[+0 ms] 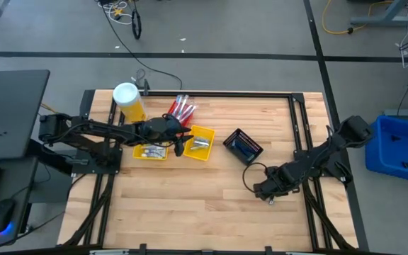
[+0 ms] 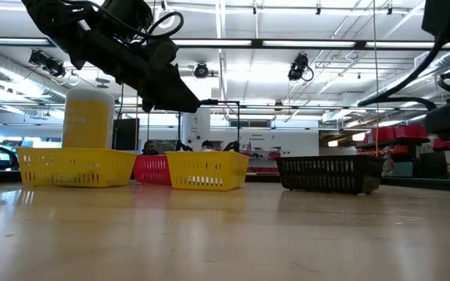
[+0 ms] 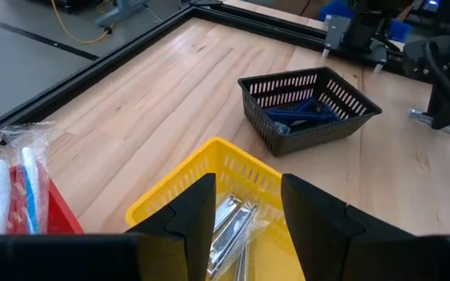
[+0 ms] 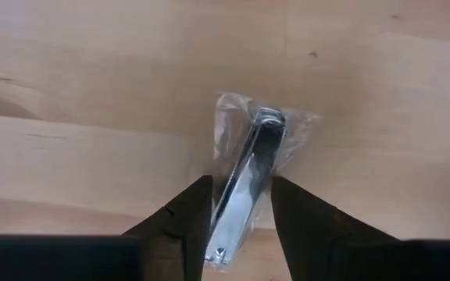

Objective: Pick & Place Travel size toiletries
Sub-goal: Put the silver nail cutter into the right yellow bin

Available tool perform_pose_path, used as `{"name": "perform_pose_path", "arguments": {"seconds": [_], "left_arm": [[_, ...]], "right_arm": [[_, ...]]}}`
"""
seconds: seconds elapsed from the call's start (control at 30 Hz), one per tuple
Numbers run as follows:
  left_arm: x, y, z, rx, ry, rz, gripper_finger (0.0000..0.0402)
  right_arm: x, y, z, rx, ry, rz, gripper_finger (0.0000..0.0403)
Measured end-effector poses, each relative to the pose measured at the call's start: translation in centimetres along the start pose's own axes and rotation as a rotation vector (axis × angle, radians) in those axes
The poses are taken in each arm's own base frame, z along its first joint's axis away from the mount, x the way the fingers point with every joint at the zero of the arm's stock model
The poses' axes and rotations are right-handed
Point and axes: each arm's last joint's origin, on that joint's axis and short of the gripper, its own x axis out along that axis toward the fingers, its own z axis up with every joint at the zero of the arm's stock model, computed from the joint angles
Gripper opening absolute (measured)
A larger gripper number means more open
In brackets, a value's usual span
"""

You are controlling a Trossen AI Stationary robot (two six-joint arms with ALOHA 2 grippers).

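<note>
The right end effector [image 4: 241, 215] straddles a clear-wrapped shiny metal nail clipper [image 4: 244, 187] on the wooden bench [image 4: 92, 78], fingers parted; the left end effector [image 3: 244, 215] hangs open and empty above a yellow plastic basket [image 3: 233, 168].

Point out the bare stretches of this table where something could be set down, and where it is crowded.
Free: the near half of the table, below the bins, and the strip between the black basket and the right gripper. Crowded: the far left, where the canister, red bin and two yellow bins cluster under the left gripper.

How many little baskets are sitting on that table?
4: two yellow baskets side by side, one left of the other, a red basket behind them, and a black basket to their right. None seems hidden.
</note>
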Motion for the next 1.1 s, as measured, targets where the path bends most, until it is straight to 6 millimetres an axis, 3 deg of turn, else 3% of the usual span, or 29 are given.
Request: {"name": "perform_pose_path", "arguments": {"seconds": [0.4, 0.63, 0.9, 1.1], "left_arm": [[0.0, 0.0, 0.0, -0.004, -0.001, 0.000, 0.0153], [0.0, 0.0, 0.0, -0.004, -0.001, 0.000, 0.0153], [0.0, 0.0, 0.0, -0.008, -0.002, 0.000, 0.0153], [0.0, 0.0, 0.0, -0.030, -0.003, 0.006, 0.0153]], "right_arm": [[0.3, 0.2, 0.0, -0.133, -0.015, -0.005, 0.0078], [-0.1, 0.6, -0.2, -0.248, -0.022, 0.022, 0.0062], [-2.1, 4.0, -0.8, -0.514, -0.183, 0.290, 0.0061], [-3.9, 7.4, -0.4, -0.812, -0.504, 0.584, 0.0060]]}}
